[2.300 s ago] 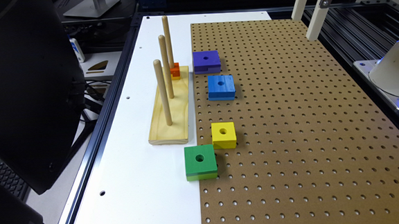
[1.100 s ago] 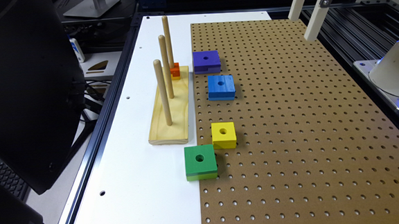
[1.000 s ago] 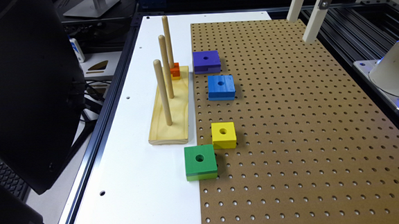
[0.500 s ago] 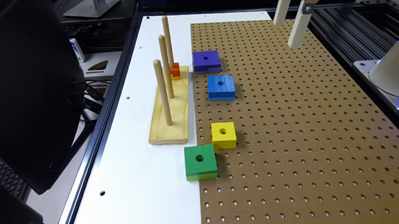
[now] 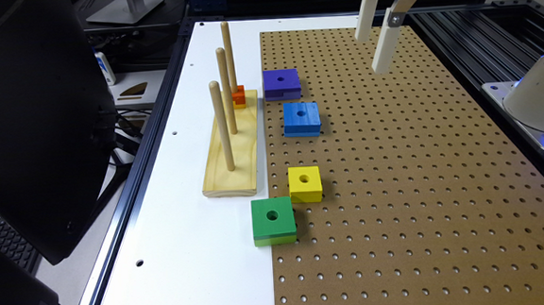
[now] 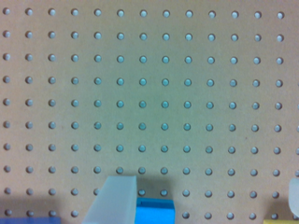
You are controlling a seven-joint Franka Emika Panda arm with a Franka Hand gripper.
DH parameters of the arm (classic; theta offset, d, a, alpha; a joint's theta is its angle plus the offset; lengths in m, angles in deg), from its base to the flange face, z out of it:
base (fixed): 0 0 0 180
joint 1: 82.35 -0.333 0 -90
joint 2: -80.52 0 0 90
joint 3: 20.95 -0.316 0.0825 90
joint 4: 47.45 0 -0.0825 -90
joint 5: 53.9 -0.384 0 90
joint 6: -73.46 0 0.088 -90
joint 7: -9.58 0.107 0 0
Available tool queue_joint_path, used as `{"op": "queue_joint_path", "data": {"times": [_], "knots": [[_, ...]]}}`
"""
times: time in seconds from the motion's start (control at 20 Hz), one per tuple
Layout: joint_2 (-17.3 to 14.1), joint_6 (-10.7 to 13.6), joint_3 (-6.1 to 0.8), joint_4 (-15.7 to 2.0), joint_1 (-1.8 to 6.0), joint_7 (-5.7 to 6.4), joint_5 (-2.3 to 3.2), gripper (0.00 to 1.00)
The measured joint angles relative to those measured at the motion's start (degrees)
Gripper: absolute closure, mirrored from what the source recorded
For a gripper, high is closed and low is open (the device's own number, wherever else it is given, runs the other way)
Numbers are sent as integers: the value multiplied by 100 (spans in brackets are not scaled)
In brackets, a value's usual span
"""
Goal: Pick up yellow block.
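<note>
The yellow block (image 5: 305, 183), square with a round centre hole, lies flat on the brown pegboard (image 5: 420, 172), touching a corner of the green block (image 5: 273, 220). My gripper (image 5: 372, 55) hangs in the air over the far part of the pegboard, well beyond the yellow block and toward the exterior view's right of the purple block (image 5: 281, 83). In the wrist view the two pale fingers (image 6: 113, 199) stand wide apart with bare pegboard (image 6: 154, 93) between them, so the gripper (image 6: 203, 205) is open and holds nothing. A blue block (image 6: 154, 209) peeks out beside one finger.
A pale wooden base (image 5: 232, 155) with three upright pegs stands on the white strip, a tiny orange block (image 5: 238, 97) at its far end. The blue block (image 5: 301, 118) lies between the purple and yellow ones. A dark monitor (image 5: 33, 124) flanks the table's left edge.
The gripper has moved toward the exterior view's left over the pegboard's far end. The blocks and the peg base have not moved.
</note>
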Motion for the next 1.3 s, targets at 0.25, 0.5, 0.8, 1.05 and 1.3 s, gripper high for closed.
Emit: {"op": "queue_joint_path", "data": {"times": [0.25,0.5,0.8,1.05,1.3], "knots": [[-141,0,-201,-145,-27,198,-42,0],[-394,-1,-394,-417,-57,410,-57,0],[-757,-2,-603,-768,-55,622,-57,0],[-1062,-2,-830,-1088,-58,848,-57,0],[-1285,-2,-1095,-1303,-50,1116,-57,0]]}}
